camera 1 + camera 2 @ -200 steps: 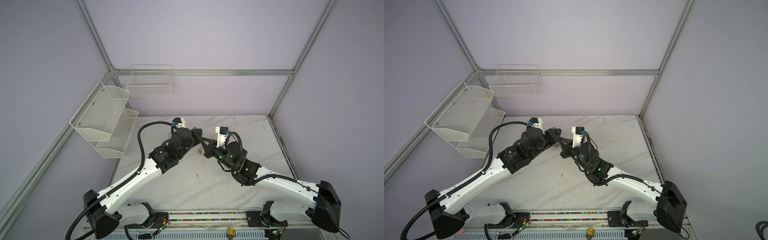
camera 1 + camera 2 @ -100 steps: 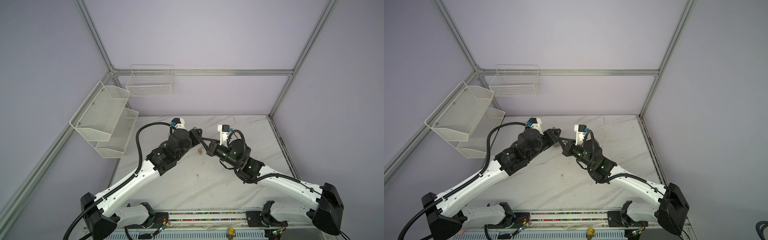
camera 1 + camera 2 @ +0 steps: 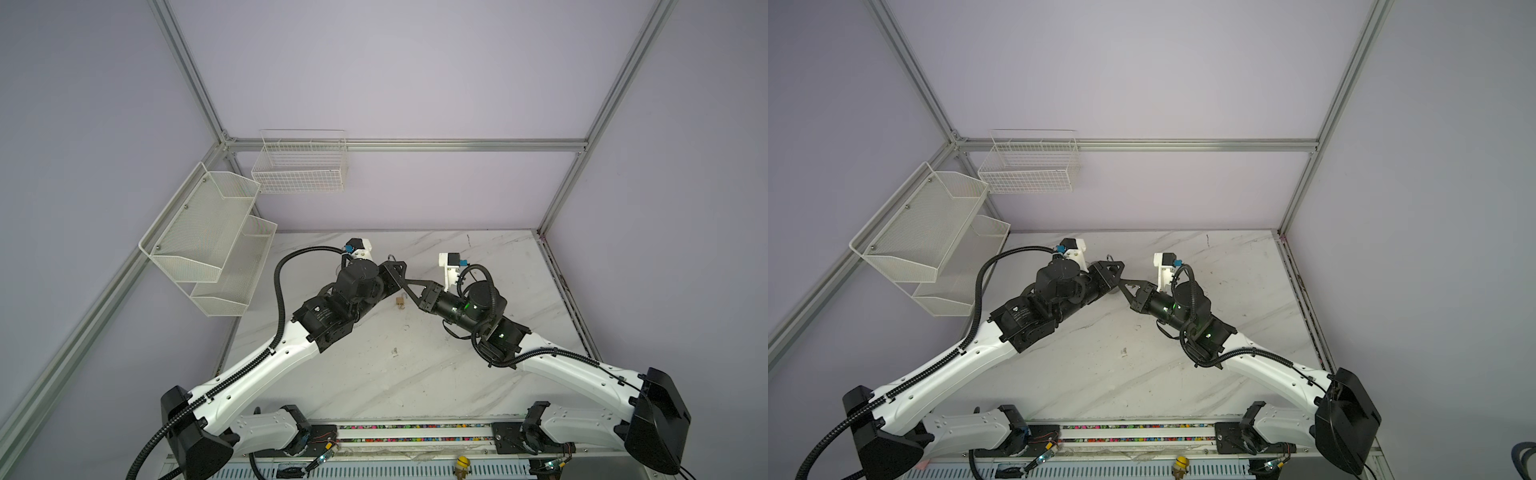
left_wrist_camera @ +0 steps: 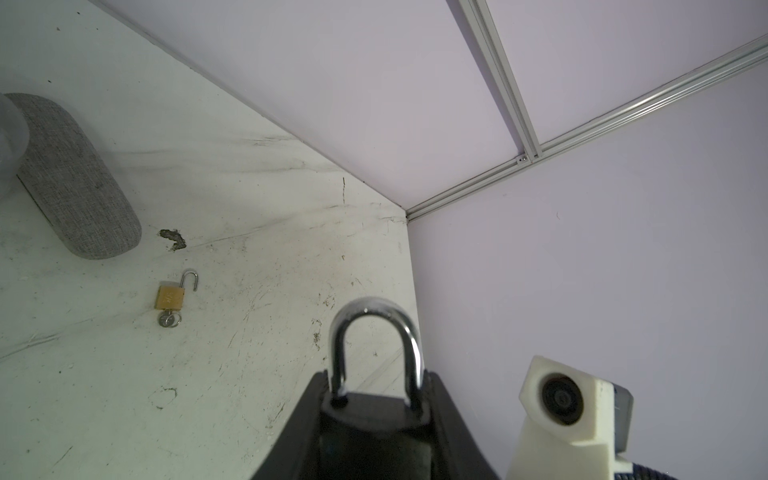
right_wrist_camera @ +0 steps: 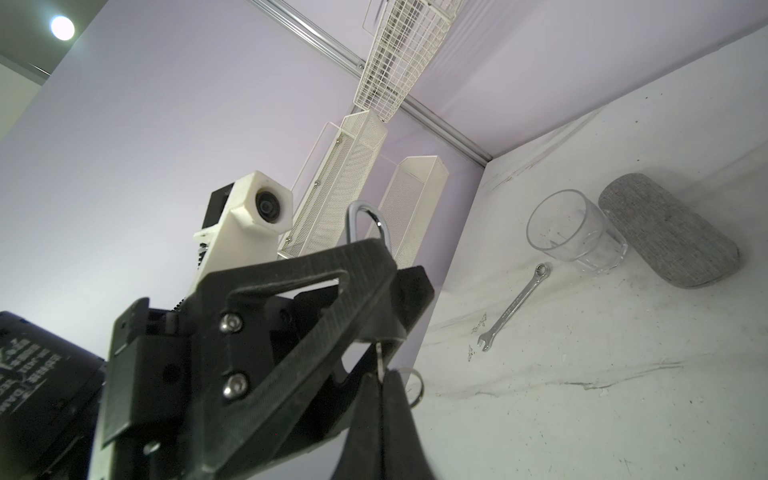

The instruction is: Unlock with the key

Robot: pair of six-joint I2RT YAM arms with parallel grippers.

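A black padlock (image 4: 374, 419) with a silver shackle (image 4: 376, 332) sits between the fingers of my left gripper (image 4: 376, 386), which is shut on its body. Both shackle legs sit in the body. In the right wrist view my right gripper (image 5: 380, 376) is shut on a thin silver key (image 5: 379, 353). The key points into the underside of the padlock, where my left gripper (image 5: 332, 291) hides the keyhole. A key ring (image 5: 415, 388) hangs beside the fingertips. In both top views the left gripper (image 3: 395, 270) (image 3: 1113, 270) and the right gripper (image 3: 409, 286) (image 3: 1127, 286) meet above mid-table.
A small brass padlock (image 4: 170, 297) (image 3: 400, 302) lies on the marble table with its shackle open and a key in it. A grey case (image 5: 669, 237), a clear glass (image 5: 575, 232) and a wrench (image 5: 513, 307) lie towards the back left. Wire baskets (image 3: 208, 232) (image 3: 299, 166) hang on the walls.
The right arm's wrist has shifted slightly to the right and the left wrist slightly to the front. The grippers stay together at the padlock, both grips unchanged.
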